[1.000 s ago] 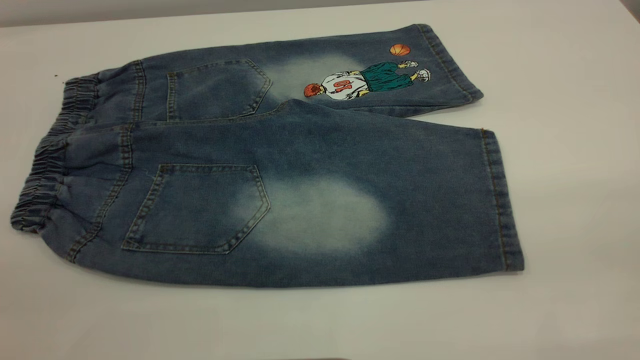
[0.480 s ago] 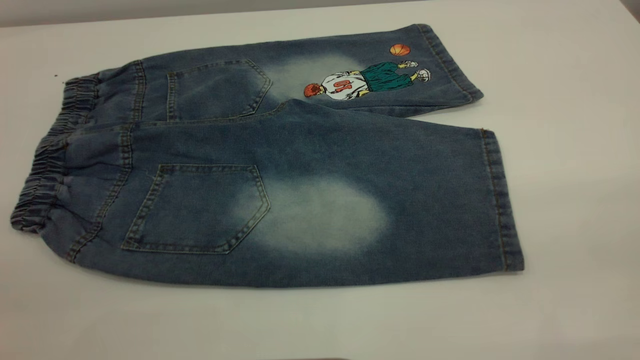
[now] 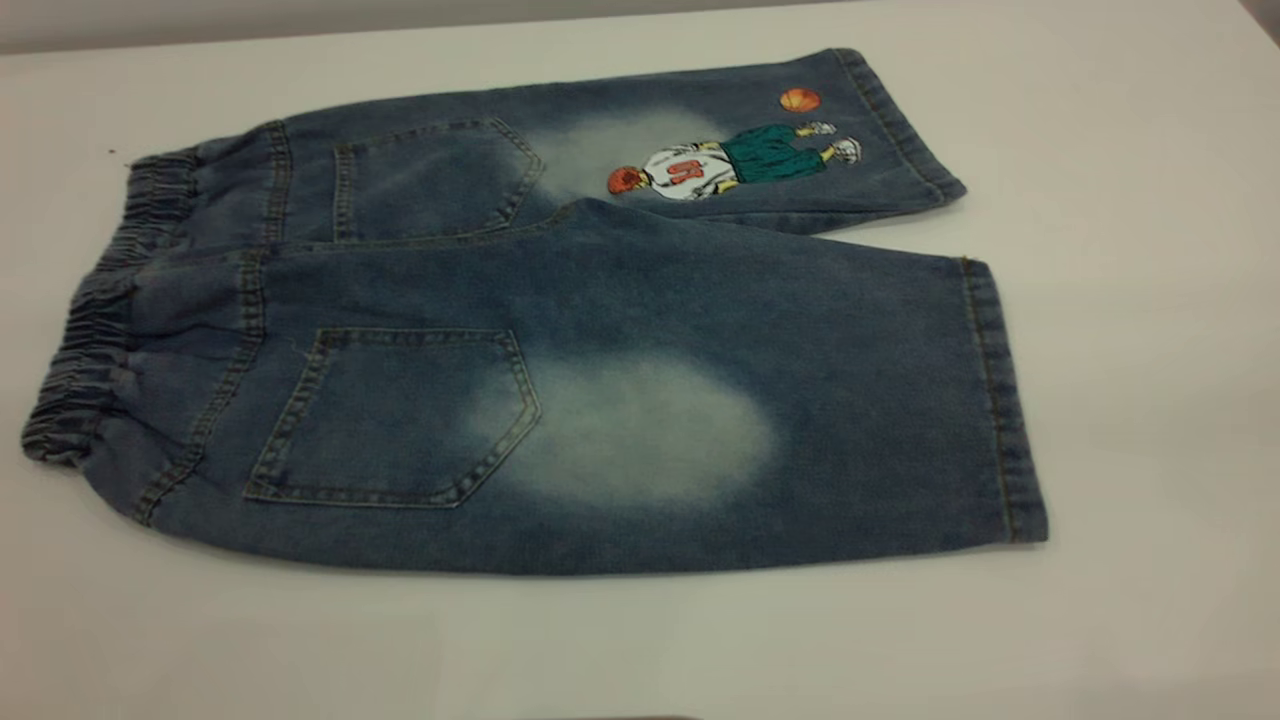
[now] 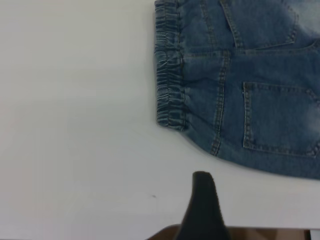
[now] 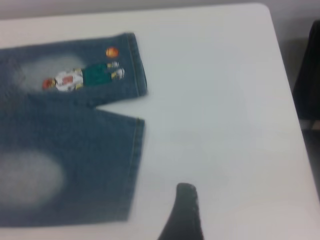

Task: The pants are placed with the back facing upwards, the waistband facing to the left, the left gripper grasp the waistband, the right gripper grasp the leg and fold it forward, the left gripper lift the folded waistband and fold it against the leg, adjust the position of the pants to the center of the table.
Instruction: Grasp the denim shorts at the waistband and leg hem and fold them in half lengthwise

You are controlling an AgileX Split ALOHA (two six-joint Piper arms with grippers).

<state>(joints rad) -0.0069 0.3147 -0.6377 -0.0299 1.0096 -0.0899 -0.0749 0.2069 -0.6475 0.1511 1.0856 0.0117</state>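
The pants (image 3: 600, 300) lie flat on the white table (image 3: 1150, 300), back pockets up. The crinkly waistband (image 3: 90, 330) is at the left. The leg (image 3: 700, 430) with the pale oval patch is nearer the front, its hem at the right; the printed leg (image 3: 720, 160) lies behind it. Neither arm shows in the exterior view. A black part of my left gripper (image 4: 202, 200) hovers over bare table, apart from the waistband (image 4: 169, 75). A black part of my right gripper (image 5: 184, 210) hangs over bare table beside the leg's hem (image 5: 135, 160), not touching it.
The table's right edge (image 5: 290, 100) shows in the right wrist view, with a dark object (image 5: 310, 75) beyond it. Its front edge (image 4: 260, 227) lies just under my left gripper. Bare white tabletop surrounds the pants on all sides.
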